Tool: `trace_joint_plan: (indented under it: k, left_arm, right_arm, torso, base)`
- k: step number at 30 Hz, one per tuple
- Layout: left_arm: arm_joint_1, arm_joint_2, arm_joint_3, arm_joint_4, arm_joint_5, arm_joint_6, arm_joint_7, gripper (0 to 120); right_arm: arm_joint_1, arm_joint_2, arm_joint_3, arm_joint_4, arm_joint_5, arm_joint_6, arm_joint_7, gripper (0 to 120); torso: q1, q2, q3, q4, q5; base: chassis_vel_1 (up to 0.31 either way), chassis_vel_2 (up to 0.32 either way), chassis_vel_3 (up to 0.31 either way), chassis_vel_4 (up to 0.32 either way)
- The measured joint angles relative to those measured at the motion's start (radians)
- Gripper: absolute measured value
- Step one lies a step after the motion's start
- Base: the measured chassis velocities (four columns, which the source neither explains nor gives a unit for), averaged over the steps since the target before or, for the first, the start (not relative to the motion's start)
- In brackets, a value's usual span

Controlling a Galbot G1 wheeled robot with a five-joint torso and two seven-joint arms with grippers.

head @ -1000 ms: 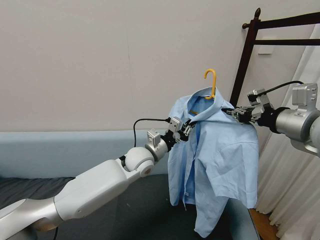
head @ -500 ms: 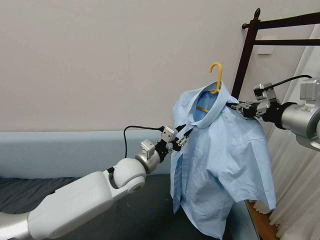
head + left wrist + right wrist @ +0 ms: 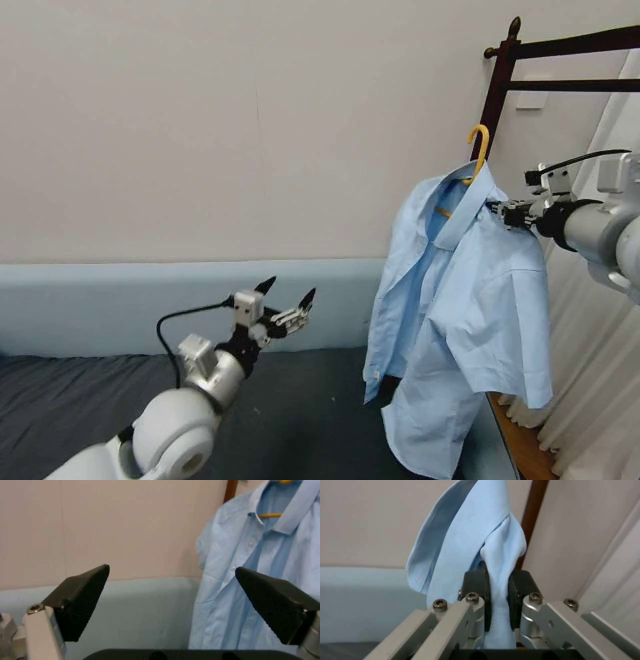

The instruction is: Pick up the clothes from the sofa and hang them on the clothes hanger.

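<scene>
Pulled back off shirt (image 3: 470, 330), low over sofa (image 3: 80, 300), jaws apart: left tool (image 3: 289, 292). Carried closer to wooden rack (image 3: 497, 95) with shirt on yellow hanger (image 3: 481, 140): right tool (image 3: 505, 212), clamped on shoulder fabric. Keep hanger upright, raise above bar (image 3: 575, 44), lower gently.

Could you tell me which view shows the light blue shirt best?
Head view: the light blue button-up shirt hangs nearly whole, collar to hem. The left wrist view shows its collar and front; the right wrist view, a fold pinched in the right claw.
</scene>
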Motion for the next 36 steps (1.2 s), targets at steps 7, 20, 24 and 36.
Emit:
trace_joint_plan:
  k: [7, 20, 24, 36]
  left_arm:
    - [0.24, -0.051, -0.16, -0.046, 0.069, -0.002, 0.002, 100]
    - [0.413, -0.146, -0.244, -0.055, 0.213, 0.009, -0.009, 100]
    - [0.46, -0.173, -0.275, -0.067, 0.257, 0.026, -0.01, 100]
    - [0.585, -0.224, -0.334, -0.086, 0.33, -0.014, -0.008, 100]
  right_arm:
    - [-0.014, 0.077, -0.038, -0.099, -0.167, -0.002, 0.077, 8]
    - [0.284, 0.264, -0.286, -0.559, -0.568, -0.004, -0.031, 8]
    - [0.362, 0.311, -0.322, -0.652, -0.68, -0.003, -0.112, 8]
    - [0.602, 0.483, -0.412, -0.972, -0.765, 0.004, -0.219, 8]
  torso:
    - [0.0, 0.0, 0.0, -0.0002, 0.0003]
    - [0.0, 0.0, 0.0, 0.0, 0.0001]
    - [0.0, 0.0, 0.0, -0.0004, 0.0]
    - [0.0, 0.0, 0.0, 0.0, 0.0]
  base:
    - [0.0, 0.0, 0.0, 0.0]
    - [0.0, 0.0, 0.0, 0.0]
    - [0.0, 0.0, 0.0, 0.0]
    - [0.0, 0.0, 0.0, 0.0]
